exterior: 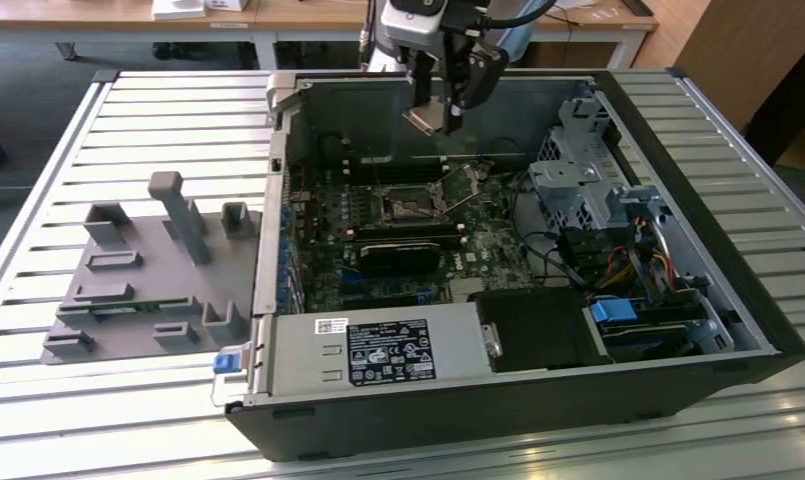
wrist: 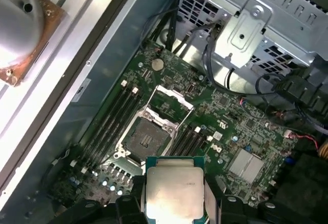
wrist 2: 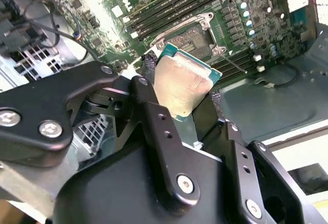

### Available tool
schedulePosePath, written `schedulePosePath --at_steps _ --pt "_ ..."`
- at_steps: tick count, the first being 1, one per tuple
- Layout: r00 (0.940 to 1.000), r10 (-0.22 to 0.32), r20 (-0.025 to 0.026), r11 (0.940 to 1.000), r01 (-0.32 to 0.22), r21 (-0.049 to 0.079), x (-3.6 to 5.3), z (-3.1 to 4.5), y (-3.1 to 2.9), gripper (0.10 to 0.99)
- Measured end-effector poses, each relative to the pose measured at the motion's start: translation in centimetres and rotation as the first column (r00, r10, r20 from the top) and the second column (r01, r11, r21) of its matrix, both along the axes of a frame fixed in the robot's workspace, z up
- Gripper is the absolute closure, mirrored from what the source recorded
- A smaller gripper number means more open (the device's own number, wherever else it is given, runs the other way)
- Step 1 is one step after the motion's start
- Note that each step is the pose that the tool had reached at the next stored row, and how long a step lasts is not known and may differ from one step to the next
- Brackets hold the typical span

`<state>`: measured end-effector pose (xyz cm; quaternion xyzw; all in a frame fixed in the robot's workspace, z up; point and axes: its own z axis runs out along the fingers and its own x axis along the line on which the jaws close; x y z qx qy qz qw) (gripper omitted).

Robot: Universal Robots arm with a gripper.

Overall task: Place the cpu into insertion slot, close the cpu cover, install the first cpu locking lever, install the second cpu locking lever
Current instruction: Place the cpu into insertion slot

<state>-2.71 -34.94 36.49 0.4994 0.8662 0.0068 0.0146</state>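
My gripper [exterior: 436, 122] hangs inside the open computer case, above the motherboard, and is shut on the cpu [exterior: 425, 117]. The cpu is a flat square chip with a dull silver-beige top and a green edge, pinched between the black fingers [wrist 2: 154, 116] in both wrist views [wrist: 174, 190]. The insertion slot [wrist: 146, 139] lies bare below and ahead of the chip, dark in the middle with a silvery rim [wrist 2: 190, 38] [exterior: 409, 205]. The cpu cover [wrist: 171, 100] stands flipped open beside the slot. The cpu is clear of the board.
A grey fixture plate [exterior: 149, 280] with upright pegs lies at the exterior view's left. The power supply [exterior: 375, 350] fills the case front, the drive cage [exterior: 582, 185] its right. Long black memory slots [wrist: 110, 124] flank the socket. A round silver part on copper base [wrist: 23, 24] sits outside the case.
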Motion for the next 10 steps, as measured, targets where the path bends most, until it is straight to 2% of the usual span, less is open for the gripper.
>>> schedulePosePath --at_steps 4,10 --pt "0.9981 -0.062 0.0000 0.9981 0.062 0.000 0.00 -0.06 0.00 0.545" --pt "0.9886 -0.150 0.0000 0.9886 0.150 -0.001 0.00 -0.13 0.01 0.545"
